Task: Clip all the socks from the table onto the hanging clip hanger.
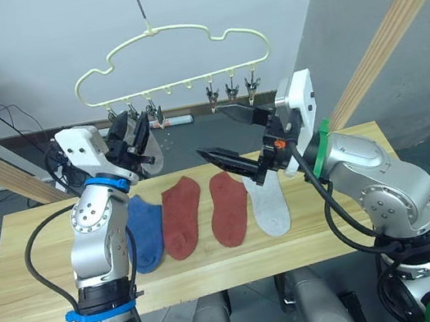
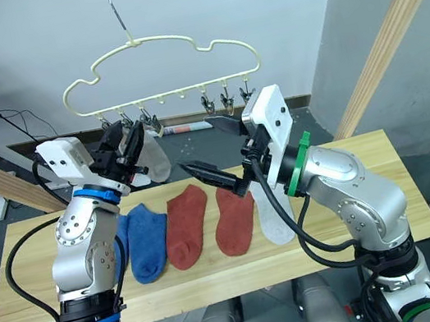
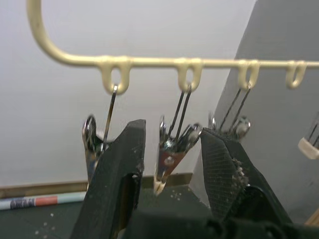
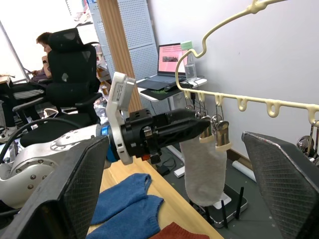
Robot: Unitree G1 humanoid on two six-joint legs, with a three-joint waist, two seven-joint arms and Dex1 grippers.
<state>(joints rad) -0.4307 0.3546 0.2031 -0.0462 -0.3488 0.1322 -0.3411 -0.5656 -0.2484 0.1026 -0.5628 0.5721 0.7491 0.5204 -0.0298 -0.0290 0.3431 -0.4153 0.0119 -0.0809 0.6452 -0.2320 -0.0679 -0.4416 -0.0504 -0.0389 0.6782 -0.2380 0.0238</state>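
Nearest the head camera, the long pale wooden plank table (image 1: 336,235) carries a row of short ankle socks laid side by side: blue fabric socks (image 1: 146,233) at the left, two rust-red socks (image 1: 182,217) in the middle, and one light grey sock (image 1: 269,206) at the right, its upper end hidden behind the right arm. From the left head view the blue fabric reads as a single sock; the right wrist view shows two blue socks overlapping there.

At 12 o'clock above the row hangs the thin pale-yellow wire clip hanger (image 1: 170,48) with its cloud-shaped outline and a row of small metal clips (image 1: 230,91) below.

At 10 o'clock, the left gripper (image 1: 134,135) is raised to the clips at the hanger's left end. A second light grey sock (image 4: 203,169) hangs there by its cuff. In the right wrist view it dangles clear of the table, pinned at a clip just beside the left gripper's black fingertips. In the left wrist view the two black fingers (image 3: 117,184) stand apart on either side of a metal clip, not touching it, and the sock is out of sight.

At 2 o'clock, the right gripper (image 1: 223,134) hovers above the table between the hanger and the socks, fingers spread wide and holding nothing.

A person sits behind a black office chair (image 4: 75,74) in the right wrist view's background.
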